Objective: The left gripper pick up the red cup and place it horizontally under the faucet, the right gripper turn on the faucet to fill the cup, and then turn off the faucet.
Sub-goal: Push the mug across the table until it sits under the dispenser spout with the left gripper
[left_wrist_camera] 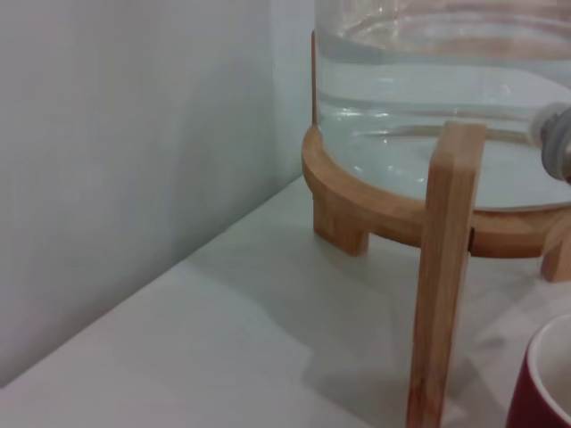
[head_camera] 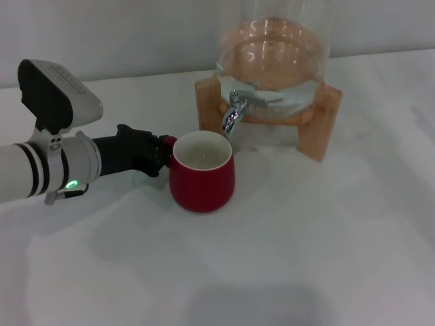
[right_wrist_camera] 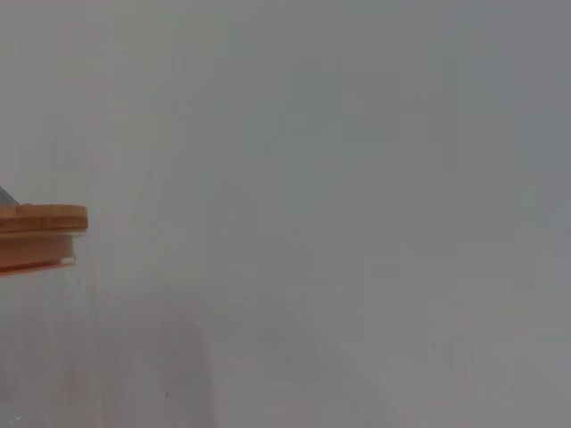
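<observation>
The red cup (head_camera: 202,180) stands upright on the white table, its white inside open to the top, just in front and to the left of the spout of the chrome faucet (head_camera: 236,109). My left gripper (head_camera: 161,153) reaches in from the left and its black fingers are closed on the cup's small red handle. The left wrist view shows the cup's rim (left_wrist_camera: 544,383) and a bit of the faucet (left_wrist_camera: 558,138) at the picture's edge. The right gripper is out of view.
The clear glass jar (head_camera: 272,61) holds water and rests on a wooden stand (head_camera: 319,122) at the back of the table; one stand leg (left_wrist_camera: 446,267) is close to the cup. The right wrist view shows the jar's wooden lid (right_wrist_camera: 40,234) and a grey wall.
</observation>
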Robot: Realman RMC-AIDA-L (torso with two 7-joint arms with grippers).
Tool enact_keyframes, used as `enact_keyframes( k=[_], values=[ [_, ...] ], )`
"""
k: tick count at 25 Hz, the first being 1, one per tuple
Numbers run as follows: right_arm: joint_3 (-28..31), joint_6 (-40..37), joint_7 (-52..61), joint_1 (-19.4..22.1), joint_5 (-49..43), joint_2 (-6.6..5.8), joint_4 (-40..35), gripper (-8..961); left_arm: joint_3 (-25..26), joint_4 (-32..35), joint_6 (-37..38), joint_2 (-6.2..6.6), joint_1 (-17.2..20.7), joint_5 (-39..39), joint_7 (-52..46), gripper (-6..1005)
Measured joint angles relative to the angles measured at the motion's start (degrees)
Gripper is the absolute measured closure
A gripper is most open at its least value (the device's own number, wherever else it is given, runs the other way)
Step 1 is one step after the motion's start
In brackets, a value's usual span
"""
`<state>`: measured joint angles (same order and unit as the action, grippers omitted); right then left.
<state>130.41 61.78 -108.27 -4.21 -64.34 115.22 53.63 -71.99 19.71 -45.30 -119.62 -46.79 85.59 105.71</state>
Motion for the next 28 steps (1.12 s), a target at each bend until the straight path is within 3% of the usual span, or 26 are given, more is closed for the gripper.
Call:
enact_keyframes(
  k=[13,28],
  values=[
    [0.04,-0.13,-0.04,-0.28,0.00,0.00,-0.06,322,0.02,-0.01,1.69,-0.08,-0.85,1.17,0.36,890],
    [-0.24,-0.27,-0.19,-0.58,0.00,0.00,-0.03,322,0.00,-2.46,3.12,-0.09,-4.32,1.87,0.02,891]
  ],
)
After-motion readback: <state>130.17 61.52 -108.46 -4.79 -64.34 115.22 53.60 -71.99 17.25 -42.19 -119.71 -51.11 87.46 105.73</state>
